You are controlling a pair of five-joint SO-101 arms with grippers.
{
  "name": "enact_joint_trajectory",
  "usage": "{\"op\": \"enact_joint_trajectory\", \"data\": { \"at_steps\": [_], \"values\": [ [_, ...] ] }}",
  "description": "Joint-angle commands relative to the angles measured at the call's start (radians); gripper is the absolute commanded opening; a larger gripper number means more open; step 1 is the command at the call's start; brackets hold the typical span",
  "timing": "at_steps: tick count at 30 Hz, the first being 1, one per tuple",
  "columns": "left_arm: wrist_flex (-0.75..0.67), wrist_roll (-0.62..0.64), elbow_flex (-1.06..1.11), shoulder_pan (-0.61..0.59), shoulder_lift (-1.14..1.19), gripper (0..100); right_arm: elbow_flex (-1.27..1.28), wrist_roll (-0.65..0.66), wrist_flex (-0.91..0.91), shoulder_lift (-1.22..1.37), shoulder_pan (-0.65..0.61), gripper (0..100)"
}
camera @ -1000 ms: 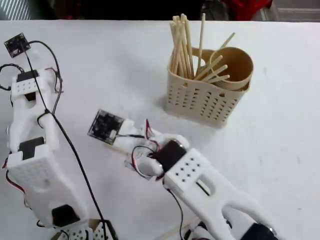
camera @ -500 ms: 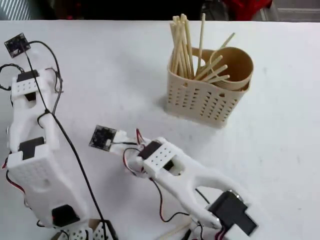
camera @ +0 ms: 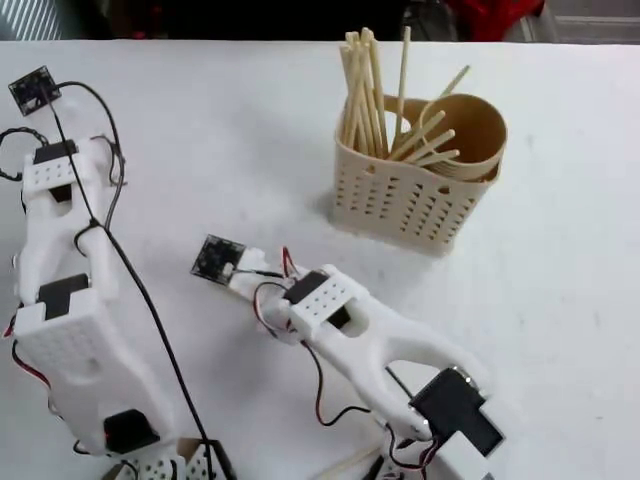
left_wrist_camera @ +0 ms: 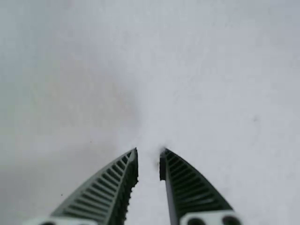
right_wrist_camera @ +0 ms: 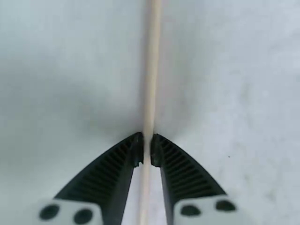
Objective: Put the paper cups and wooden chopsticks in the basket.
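A pale wooden chopstick (right_wrist_camera: 152,70) lies on the white table, and my right gripper (right_wrist_camera: 146,157) is shut on it, its dark fingers pinching it from both sides. In the high view my right arm (camera: 330,310) bends low over the table's front middle and hides the gripper. The cream basket (camera: 400,205) stands at the back right. It holds several upright chopsticks (camera: 365,90) and a brown paper cup (camera: 470,135). My left gripper (left_wrist_camera: 148,157) hangs over bare table, fingers almost together with nothing between them. The left arm (camera: 60,300) lies along the left side.
A black cable (camera: 150,300) runs from the left arm towards the front edge. A short pale stick (camera: 350,464) shows at the front edge by the right arm's base. Bare table lies between the arms and the basket.
The right arm has folded and its wrist has stayed about where it was. The left arm and the basket have not moved.
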Motion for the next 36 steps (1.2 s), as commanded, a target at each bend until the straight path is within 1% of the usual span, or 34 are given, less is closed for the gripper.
{"op": "enact_joint_trajectory", "data": {
  "at_steps": [1, 3, 5, 9, 13, 17, 20, 24, 28, 33, 36],
  "values": [
    [-0.02, -0.011, -0.006, 0.01, -0.01, 10, -0.015, -0.002, 0.015, -0.018, 0.012, 1.6],
    [-0.02, -0.011, -0.006, 0.01, -0.01, 10, -0.015, -0.005, 0.042, -0.068, 0.028, 1.6],
    [-0.02, -0.011, -0.006, 0.01, -0.01, 10, -0.015, -0.049, 0.077, -0.157, 0.061, 1.6],
    [-0.021, -0.011, -0.006, 0.01, -0.01, 10, -0.012, -0.109, 0.12, -0.4, 0.134, 1.6],
    [-0.021, -0.011, -0.006, 0.01, -0.01, 10, -0.018, -0.115, 0.116, -0.636, 0.189, 1.6],
    [-0.021, -0.011, -0.006, 0.008, -0.01, 10, -0.114, -0.115, 0.111, -0.823, 0.231, 1.6],
    [-0.021, -0.011, -0.006, 0.005, -0.01, 10, -0.23, -0.115, 0.045, -0.892, 0.266, 1.7],
    [-0.021, -0.011, -0.006, 0.005, -0.01, 10, -0.345, -0.115, -0.188, -0.869, 0.331, 1.7],
    [-0.018, -0.012, -0.005, 0.005, -0.01, 10, -0.39, -0.114, -0.427, -0.737, 0.389, 1.8],
    [-0.014, -0.012, -0.005, 0.005, -0.01, 10, -0.396, -0.117, -0.57, -0.503, 0.435, 1.8],
    [-0.018, -0.011, -0.005, 0.005, -0.01, 10, -0.394, -0.117, -0.662, -0.401, 0.487, 1.7]
  ]
}}
